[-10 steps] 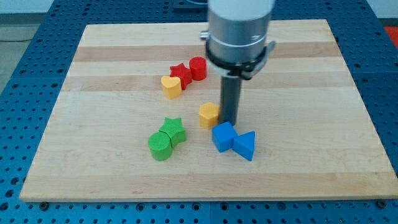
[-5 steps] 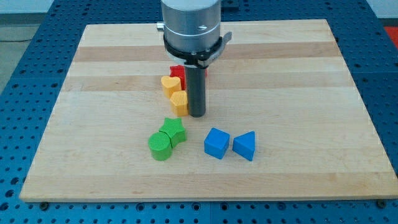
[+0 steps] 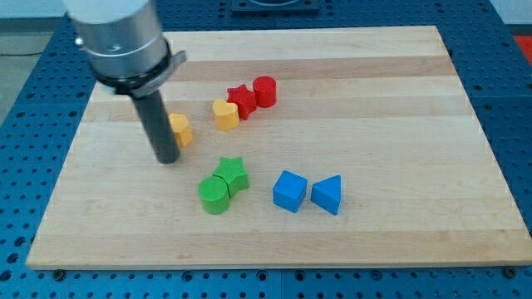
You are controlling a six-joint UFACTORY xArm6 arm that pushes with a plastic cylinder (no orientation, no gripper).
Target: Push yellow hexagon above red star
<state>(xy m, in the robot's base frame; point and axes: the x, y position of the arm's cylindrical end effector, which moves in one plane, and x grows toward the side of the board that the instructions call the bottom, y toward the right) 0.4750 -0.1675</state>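
Note:
The yellow hexagon (image 3: 180, 129) lies left of centre on the wooden board (image 3: 391, 108). My tip (image 3: 168, 158) rests on the board just left of and below it, with the rod covering the hexagon's left edge. The red star (image 3: 242, 100) lies to the hexagon's upper right, with a yellow heart (image 3: 225, 114) touching its lower left and a red cylinder (image 3: 264, 90) at its upper right. The hexagon is to the left of the heart, apart from it.
A green star (image 3: 231, 174) and a green cylinder (image 3: 214, 196) sit together below the hexagon. A blue cube (image 3: 290, 190) and a blue triangular block (image 3: 327, 194) lie to their right.
My tip has swept left across the board, carrying the yellow hexagon from beside the blue cube, past the yellow heart, to the left side. The blue cube shifted slightly left.

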